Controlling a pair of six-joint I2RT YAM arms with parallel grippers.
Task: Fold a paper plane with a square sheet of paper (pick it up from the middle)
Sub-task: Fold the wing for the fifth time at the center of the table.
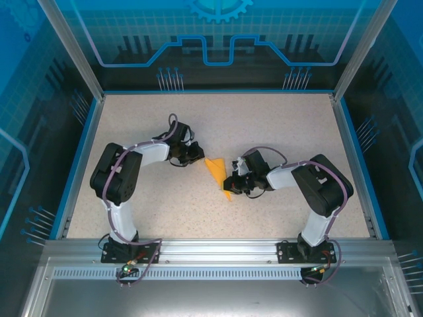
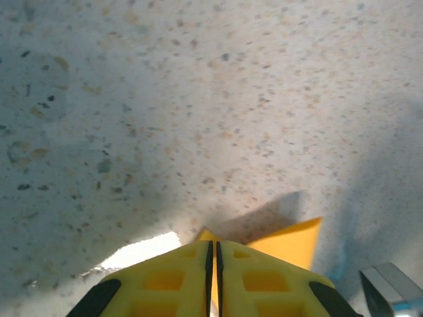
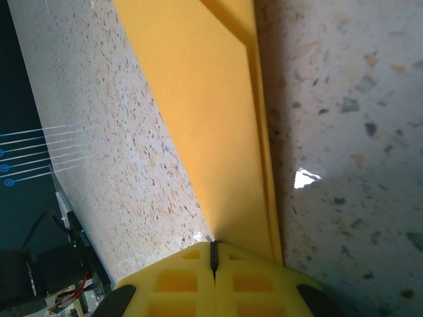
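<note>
1. Left gripper [image 1: 196, 156], top view: it sits left of centre on the speckled beige tabletop [image 1: 284, 125]. Its tips point right and meet the upper-left corner of the orange-yellow folded paper sheet [image 1: 217, 173]
2. Left wrist view: we see its yellow plastic fingers [image 2: 264, 281] drawn together, with only a thin dark slit between them. A corner of the paper peeks out right at the slit, and a larger triangular flap spreads off to one side behind a finger. We read this as jaws starting to open at the sheet's edge
3. Right gripper [image 1: 232, 185], top view: it is right of centre, tips pointing left, touching the lower right part of the sheet
4. Right wrist view: its yellow fingers [image 3: 258, 281] are closed against each other and the sheet's edge runs straight into the seam. We log it as clamped on the paper
5. Sheet position: it is near the middle of the table, between the two grippers. In the top view it is a narrow pointed shape running from upper left to lower right
6. Right wrist view, sheet surface: we note a broad flat face with a layered folded edge along one long side
7. Left wrist view: the flap casts a shadow on the tabletop. We cannot tell whether the sheet rests flat or is raised
</note>
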